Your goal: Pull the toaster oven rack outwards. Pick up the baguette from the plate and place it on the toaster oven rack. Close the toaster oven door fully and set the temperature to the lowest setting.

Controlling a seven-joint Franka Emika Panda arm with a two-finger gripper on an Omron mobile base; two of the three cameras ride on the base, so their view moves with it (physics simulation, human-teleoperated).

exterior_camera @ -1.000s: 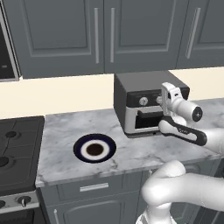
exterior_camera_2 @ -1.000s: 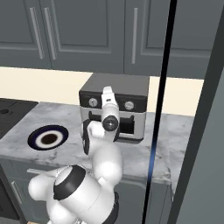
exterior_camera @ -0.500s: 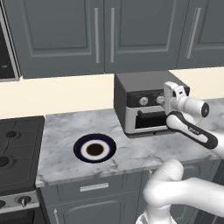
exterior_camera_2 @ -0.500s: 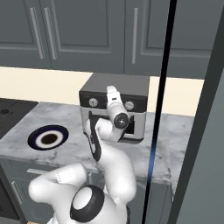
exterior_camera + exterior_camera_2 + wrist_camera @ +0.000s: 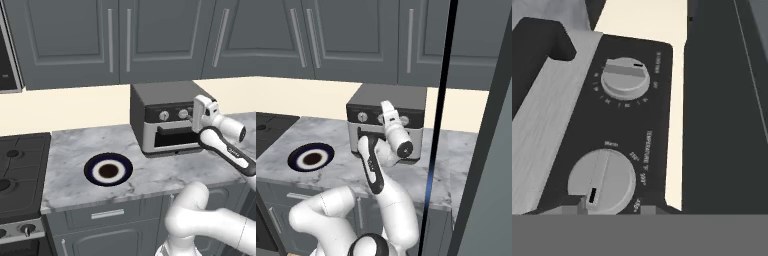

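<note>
The toaster oven (image 5: 167,120) sits on the marble counter (image 5: 65,155) with its door (image 5: 175,137) shut against the front, below the black control strip (image 5: 627,125). The gripper (image 5: 200,109) is raised to the middle of that strip, right at the knobs; whether its fingers are spread or pressed together cannot be told (the hand hides them in both base views). In the hand view the temperature knob (image 5: 602,181) lies just ahead, with a second knob (image 5: 625,77) beyond it. The plate (image 5: 108,170) lies bare on the counter, well left of the oven.
</note>
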